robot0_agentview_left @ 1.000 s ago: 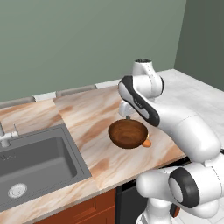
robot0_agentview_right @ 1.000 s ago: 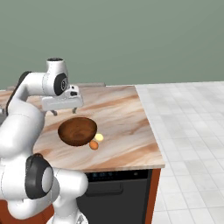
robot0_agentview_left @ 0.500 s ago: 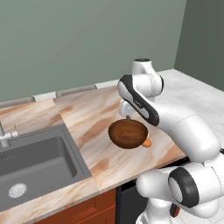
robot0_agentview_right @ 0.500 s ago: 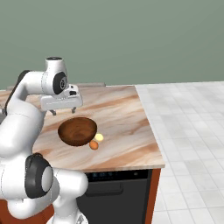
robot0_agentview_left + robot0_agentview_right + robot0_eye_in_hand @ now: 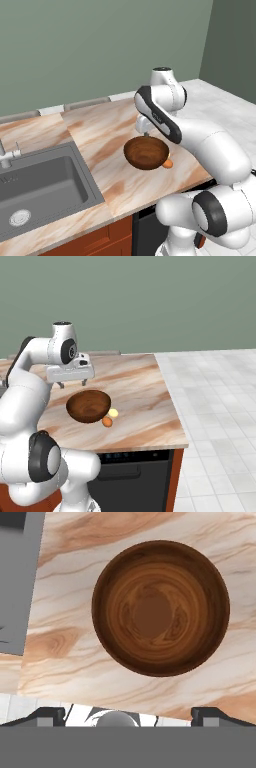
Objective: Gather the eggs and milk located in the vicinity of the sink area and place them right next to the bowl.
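Nothing much has shifted over the last second: the gripper [image 5: 70,384] hangs where it did, just above and behind the bowl [image 5: 89,405], and the bowl and eggs lie as they did.

Its jaws stand wide apart with nothing between them; in the hand view the two dark tips sit at the far corners, looking straight down into the bowl [image 5: 160,607].

Two small rounded things rest on the counter [image 5: 140,406] touching or just beside the bowl's rim, on the side away from the sink [image 5: 40,182]: an orange egg [image 5: 107,422] and a paler yellow one [image 5: 114,413]. From the left, the orange egg [image 5: 168,163] peeks out past the bowl [image 5: 146,152]. Both seem already placed.

I cannot find the milk carton near the sink or by the bowl, so I judge it the item still to fetch.

A small carton should be light and fairly stiff, with flat smooth sides that may slip, so the jaws are best closed across two opposite flat faces at mid-height, below the green top, gently enough not to dent it. Eggs are light, hard, round and fragile; they roll, so any regrasp should pinch across the widest part.
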Robot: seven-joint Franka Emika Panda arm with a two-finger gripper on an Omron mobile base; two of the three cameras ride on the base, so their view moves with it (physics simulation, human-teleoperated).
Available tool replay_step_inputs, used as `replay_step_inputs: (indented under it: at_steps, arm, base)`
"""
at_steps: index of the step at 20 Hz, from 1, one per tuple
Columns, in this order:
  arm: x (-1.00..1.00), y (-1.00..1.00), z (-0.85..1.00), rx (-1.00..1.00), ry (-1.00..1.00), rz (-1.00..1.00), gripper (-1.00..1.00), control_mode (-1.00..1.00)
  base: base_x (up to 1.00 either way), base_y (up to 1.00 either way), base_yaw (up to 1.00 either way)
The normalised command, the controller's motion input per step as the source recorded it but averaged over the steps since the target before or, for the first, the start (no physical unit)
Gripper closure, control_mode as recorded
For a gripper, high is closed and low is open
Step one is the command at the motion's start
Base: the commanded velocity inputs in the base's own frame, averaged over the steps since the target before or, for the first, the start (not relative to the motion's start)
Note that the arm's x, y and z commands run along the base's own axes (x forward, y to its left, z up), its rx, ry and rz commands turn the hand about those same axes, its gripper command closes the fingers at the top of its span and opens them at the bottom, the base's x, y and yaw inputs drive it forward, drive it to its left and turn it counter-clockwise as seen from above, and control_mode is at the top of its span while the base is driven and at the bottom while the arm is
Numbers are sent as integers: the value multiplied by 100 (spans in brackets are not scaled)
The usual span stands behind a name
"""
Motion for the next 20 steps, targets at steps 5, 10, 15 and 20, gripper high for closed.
replay_step_inputs:
  at_steps: [5, 10, 15, 20]
  arm:
    - [0, 0, 0, 0, 0, 0, -100, 100]
    - [0, 0, 0, 0, 0, 0, -100, 100]
    - [0, 0, 0, 0, 0, 0, -100, 100]
    - [0, 0, 0, 0, 0, 0, -100, 100]
  base:
    - [-67, 12, 0]
    - [-95, 82, -3]
    - [-47, 100, -13]
    - [-15, 100, -16]
